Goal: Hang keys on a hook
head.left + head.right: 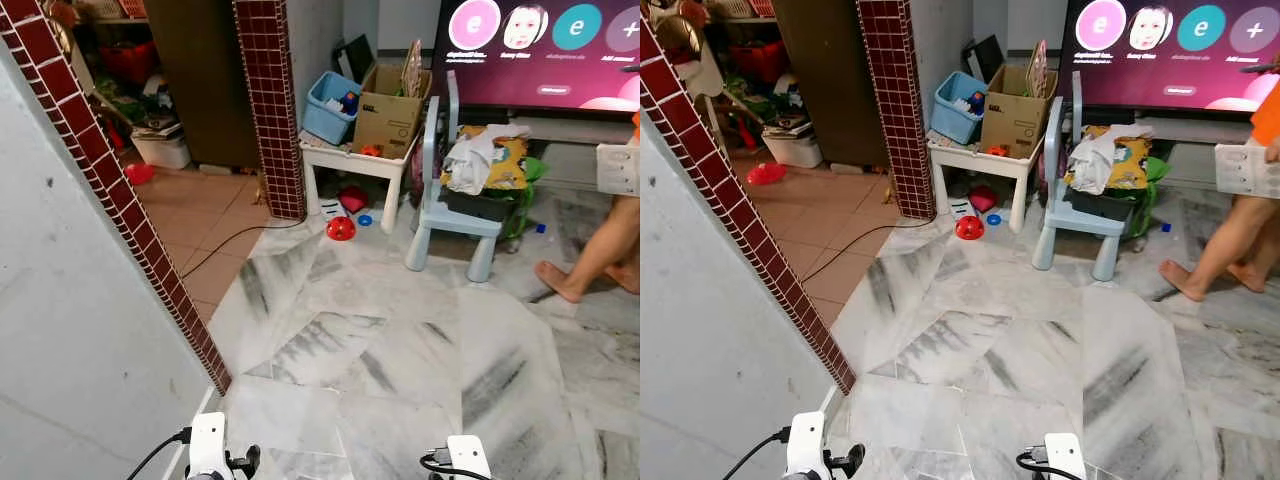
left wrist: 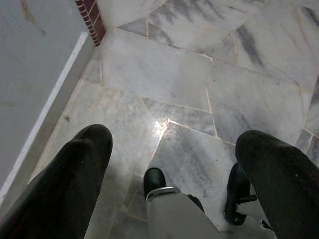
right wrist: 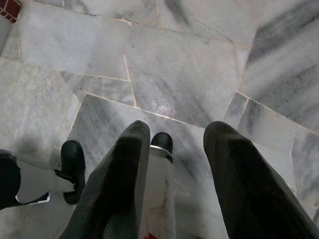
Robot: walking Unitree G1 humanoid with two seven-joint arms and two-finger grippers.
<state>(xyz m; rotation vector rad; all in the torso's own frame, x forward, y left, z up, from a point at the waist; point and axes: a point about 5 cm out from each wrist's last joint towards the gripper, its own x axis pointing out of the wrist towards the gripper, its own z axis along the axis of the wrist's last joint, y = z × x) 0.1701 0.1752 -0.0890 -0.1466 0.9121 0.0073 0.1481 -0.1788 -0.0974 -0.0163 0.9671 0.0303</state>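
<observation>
Both arms hang low over the grey-veined marble floor (image 1: 400, 340). In the left wrist view, my left gripper (image 2: 174, 139) is open, its two black fingers (image 2: 75, 174) spread wide with only floor between them. My right gripper (image 3: 178, 130) is open too, with nothing held between its fingers (image 3: 124, 174). The white wrists show at the bottom of the left eye view, left wrist (image 1: 207, 445) and right wrist (image 1: 465, 457). My black feet (image 2: 153, 180) stand on the tiles below the grippers.
A grey wall edged in red tiles (image 1: 110, 190) runs close on my left. Ahead stand a red-tiled pillar (image 1: 272, 100), a white table (image 1: 355, 160) with a cardboard box (image 1: 390, 115), and a pale blue chair (image 1: 450, 215). A person's legs (image 1: 590, 260) are at the right.
</observation>
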